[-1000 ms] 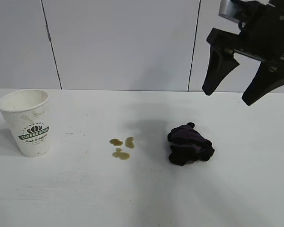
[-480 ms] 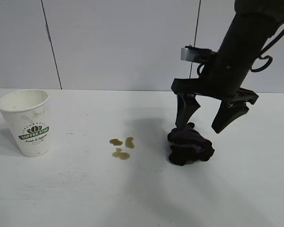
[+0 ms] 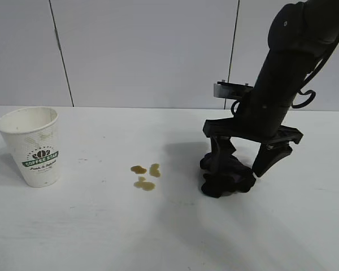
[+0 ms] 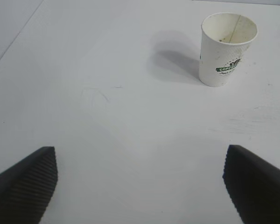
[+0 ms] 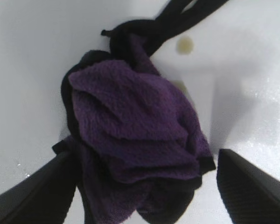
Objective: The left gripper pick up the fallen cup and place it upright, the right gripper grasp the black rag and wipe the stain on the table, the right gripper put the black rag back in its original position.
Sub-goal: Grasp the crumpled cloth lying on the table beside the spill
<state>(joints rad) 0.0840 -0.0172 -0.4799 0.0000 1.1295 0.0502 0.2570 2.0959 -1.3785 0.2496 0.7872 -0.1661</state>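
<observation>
Fig.: rag pick-up, approach phase. Right hand (image 3: 244, 161) is low over the bench (image 3: 73, 226), fingers spread wide and straddling the black rag (image 3: 227, 174); one finger sits at the rag's 10 o'clock edge, the other just off its 2 o'clock side in the exterior view. Nothing is gripped yet. The right wrist view shows both fingertips flanking the bunched cloth (image 5: 135, 140) w/ the rag betw. them, uncompressed.

Outward: the stain (image 3: 145, 176), three tan blotches, lies at 9 o'clock from the rag, near but apart. Farther out at 9 o'clock the cup (image 3: 32, 145) stands upright, mouth up, so the cup step looks done. Left hand (image 4: 140, 186) hovers apart from the cup w/ fingers wide and empty, idle.

Risks, as judgement:
- Closing too high pinches only a top fold; the rag may slip free mid-wipe.
- Descending too far drives the tips into the bench.
- The rag's loose tail, seen in the wrist view, could drag and smear liquid beyond the blotches.
- A wipe stroke overshooting toward 9 o'clock could reach the cup and tip it again.
</observation>
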